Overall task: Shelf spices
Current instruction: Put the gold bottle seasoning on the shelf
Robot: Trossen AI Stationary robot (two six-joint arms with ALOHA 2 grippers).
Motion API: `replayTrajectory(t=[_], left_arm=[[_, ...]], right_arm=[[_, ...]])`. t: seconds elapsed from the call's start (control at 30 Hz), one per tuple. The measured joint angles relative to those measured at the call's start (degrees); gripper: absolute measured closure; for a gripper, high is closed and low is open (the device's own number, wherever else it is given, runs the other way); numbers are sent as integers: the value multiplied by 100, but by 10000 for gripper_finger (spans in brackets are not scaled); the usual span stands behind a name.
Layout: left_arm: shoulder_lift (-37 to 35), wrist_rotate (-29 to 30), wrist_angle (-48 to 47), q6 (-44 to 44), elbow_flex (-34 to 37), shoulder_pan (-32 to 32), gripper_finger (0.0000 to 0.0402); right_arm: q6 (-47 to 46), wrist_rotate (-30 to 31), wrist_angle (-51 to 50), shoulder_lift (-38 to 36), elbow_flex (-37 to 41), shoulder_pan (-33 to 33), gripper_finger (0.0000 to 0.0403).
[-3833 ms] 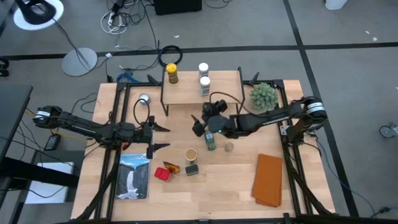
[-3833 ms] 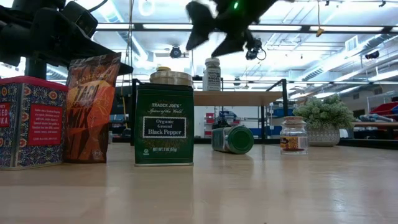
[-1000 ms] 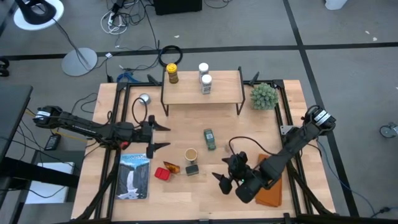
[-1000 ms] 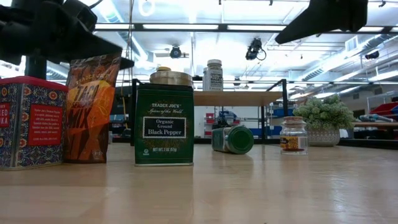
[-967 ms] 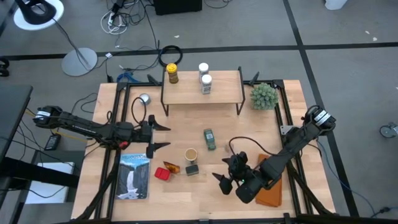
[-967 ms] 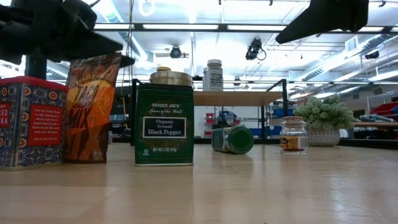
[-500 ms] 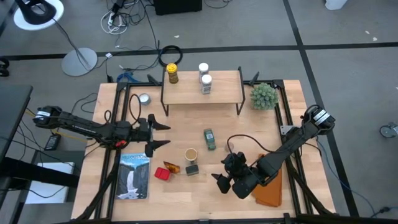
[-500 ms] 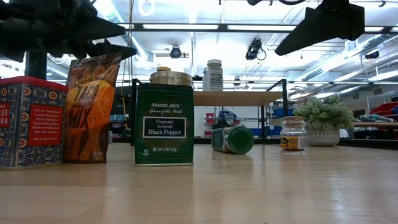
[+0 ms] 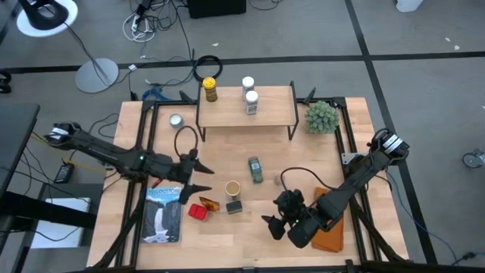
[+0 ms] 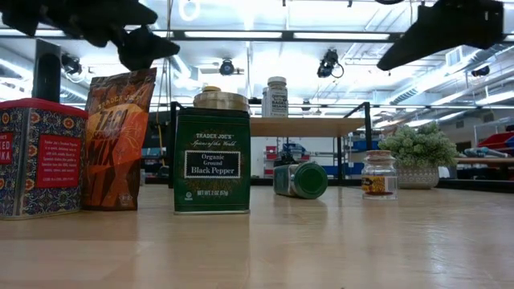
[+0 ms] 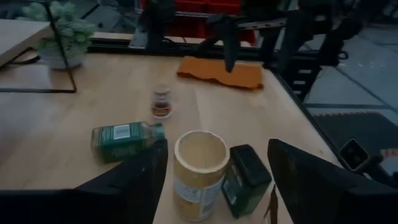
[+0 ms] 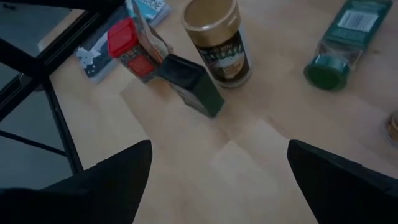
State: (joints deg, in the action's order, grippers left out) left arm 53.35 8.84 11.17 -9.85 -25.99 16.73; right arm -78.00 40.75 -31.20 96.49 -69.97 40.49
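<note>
On the shelf (image 9: 246,108) stand a yellow-lidded jar (image 9: 209,89) and two white-lidded jars (image 9: 249,92). On the table are a tan-lidded jar (image 9: 233,188), a dark box (image 9: 234,205), an orange packet (image 9: 208,203), a red tin (image 9: 197,211), a green jar (image 9: 255,169) lying on its side and a small clear jar (image 9: 279,180). My left gripper (image 9: 201,176) is open, just left of the tan-lidded jar (image 11: 198,169), and touches nothing. My right gripper (image 9: 270,226) is open and hovers right of the dark box (image 12: 193,84).
A spiky plant (image 9: 320,116) stands right of the shelf and a flat silver tin (image 9: 176,120) left of it. An orange cloth (image 9: 330,220) lies under the right arm near the right edge. A blue booklet (image 9: 163,214) lies left of the red tin.
My left gripper has moved toward the table's right and slightly toward the near edge, closing on the tan-lidded jar, and it has stayed open. The spices have not moved.
</note>
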Motion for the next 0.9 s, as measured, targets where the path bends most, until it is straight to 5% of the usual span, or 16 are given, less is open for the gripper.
replayTrajectory(t=[0.17, 0.6, 0.9], left_arm=[[620, 752, 16, -423, -190, 352, 122], [1591, 701, 2173, -700, -214, 420, 122], [1645, 700, 2377, -710, -215, 392, 95]], right_arm=[[-336, 11, 2, 0, 0, 133, 29], [-286, 554, -22, 2, 0, 248, 29], [-284, 625, -3, 118, 1, 255, 29]])
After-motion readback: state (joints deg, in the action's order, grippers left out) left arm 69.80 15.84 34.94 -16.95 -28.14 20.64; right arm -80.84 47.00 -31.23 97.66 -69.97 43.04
